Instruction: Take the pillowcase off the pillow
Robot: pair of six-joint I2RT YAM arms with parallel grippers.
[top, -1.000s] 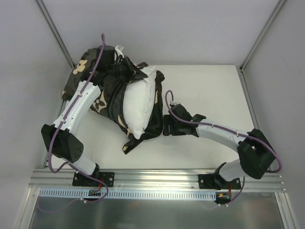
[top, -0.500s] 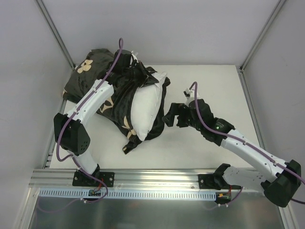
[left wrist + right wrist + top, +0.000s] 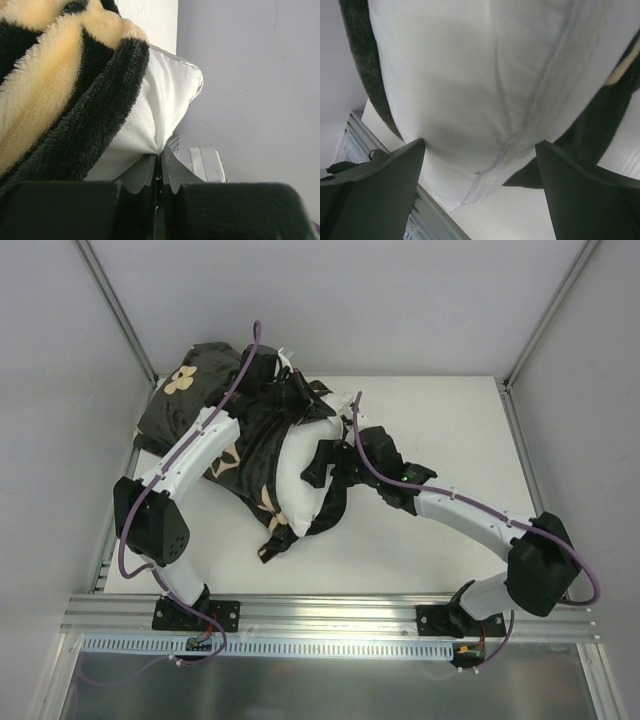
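Two arms reach out from the rail on the near side of the pillow, which lies on the white worktop half inside the pillowcase. The pillow's near end and right flank are bare white. The black, flower-printed cover wraps its left side, shows under its right edge, and trails out in a loose flap at its near end. At the pillow's right flank the right fingers stand spread wide with the pillow's white fabric between them. In the right wrist view they frame the pillow's seam, and whether they touch it cannot be told. At the pillow's far end the left fingers are pressed together on a pinch of the pillow's white fabric, with black and cream pile lying over it just to the left. Beyond the pillow's far left corner the rest of the cover is heaped up at the worktop's edge, against the wall.
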